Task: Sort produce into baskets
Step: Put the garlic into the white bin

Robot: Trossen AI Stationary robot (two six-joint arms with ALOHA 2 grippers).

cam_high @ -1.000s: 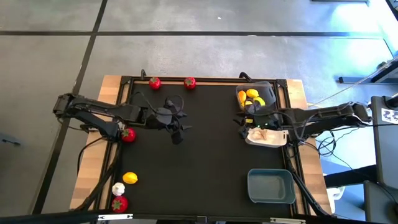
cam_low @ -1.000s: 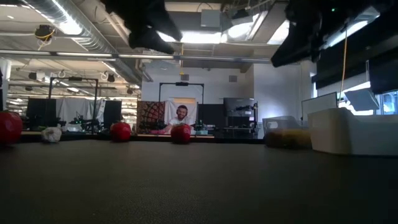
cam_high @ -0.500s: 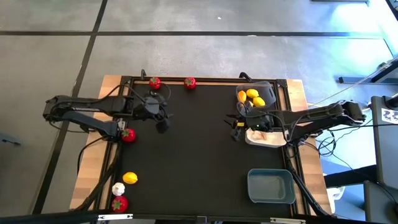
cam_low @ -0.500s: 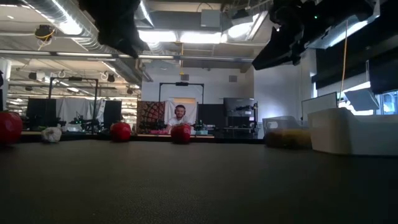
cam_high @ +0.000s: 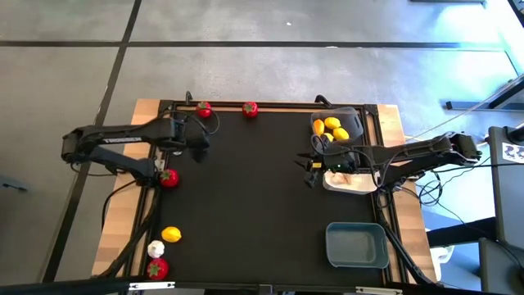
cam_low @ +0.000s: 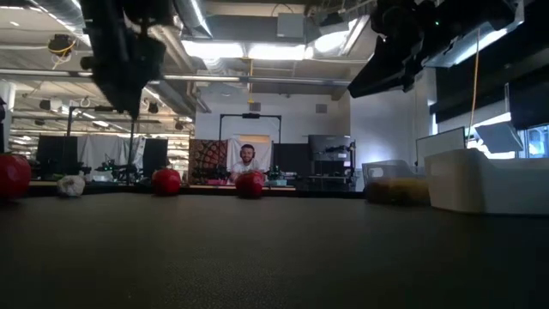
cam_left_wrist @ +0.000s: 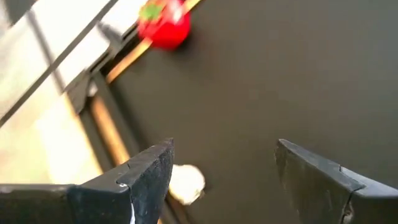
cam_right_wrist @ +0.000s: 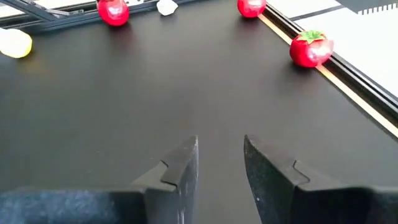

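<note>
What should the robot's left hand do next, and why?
Probably ease the left gripper toward the white garlic near the table's left edge and lower over it. Its fingers are open and empty, that garlic lies just ahead in the left wrist view, and it is in no basket. The right gripper waits beside the white basket.

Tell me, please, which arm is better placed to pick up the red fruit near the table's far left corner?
The left. Its gripper hangs open close to that red fruit, while the right gripper hovers by the white basket across the table.
</note>
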